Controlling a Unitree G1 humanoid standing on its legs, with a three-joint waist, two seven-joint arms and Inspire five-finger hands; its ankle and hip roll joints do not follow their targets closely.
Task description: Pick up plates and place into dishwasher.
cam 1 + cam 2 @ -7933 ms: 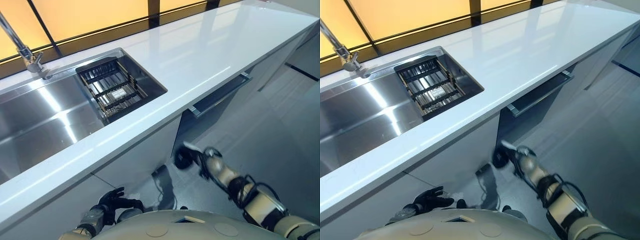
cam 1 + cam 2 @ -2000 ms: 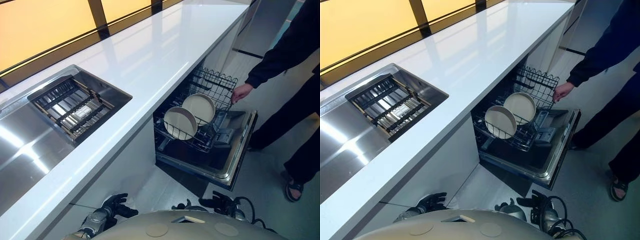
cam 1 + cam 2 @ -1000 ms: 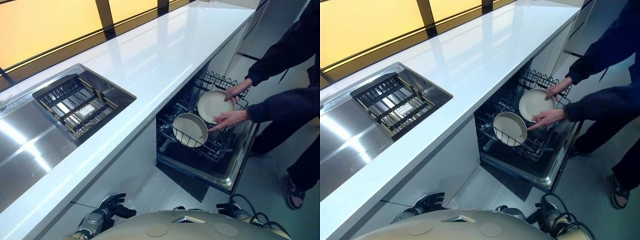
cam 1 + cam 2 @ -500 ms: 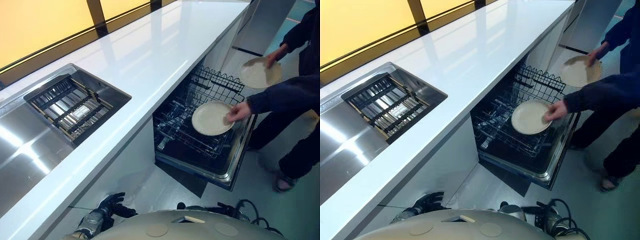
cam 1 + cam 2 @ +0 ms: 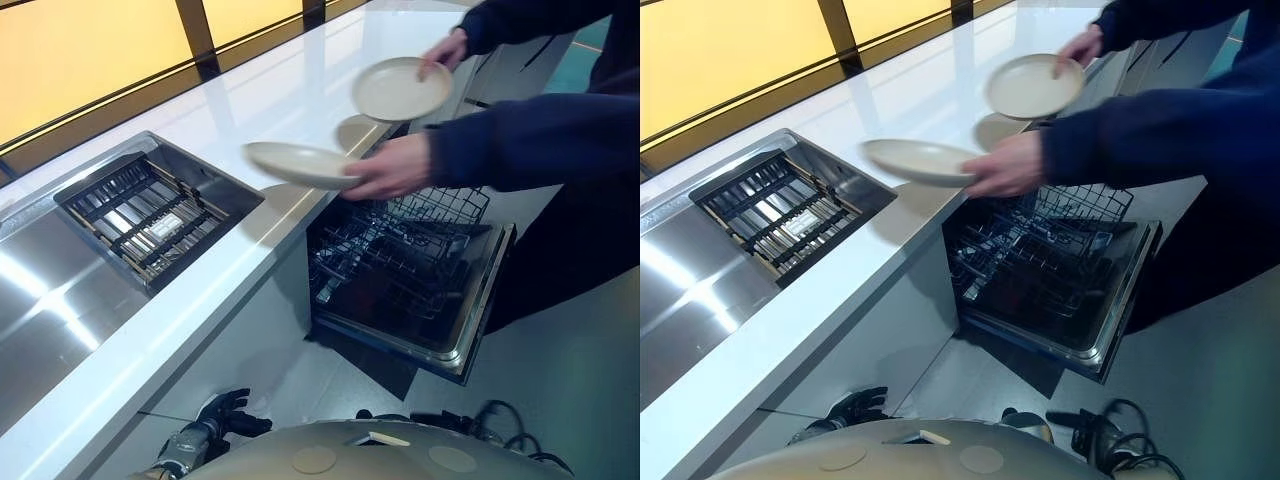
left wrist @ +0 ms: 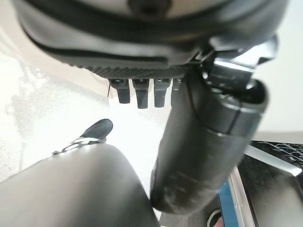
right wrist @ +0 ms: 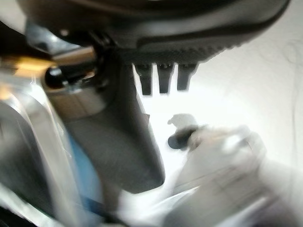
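Cream plates sit in a person's [image 5: 530, 140] hands in the eye views. One plate [image 5: 298, 163] is held flat over the counter's [image 5: 250, 90] front edge, and a second plate [image 5: 402, 88] is higher and farther along. Below them the dishwasher [image 5: 475, 310] stands open, its rack [image 5: 400, 250] out over the lowered door. Our left hand [image 5: 225, 412] hangs low by the cabinet front. In the left wrist view we see its fingers [image 6: 142, 94] relaxed and apart, holding nothing. In the right wrist view our right hand [image 7: 189, 28] shows loose fingers [image 7: 163, 80], gripping nothing.
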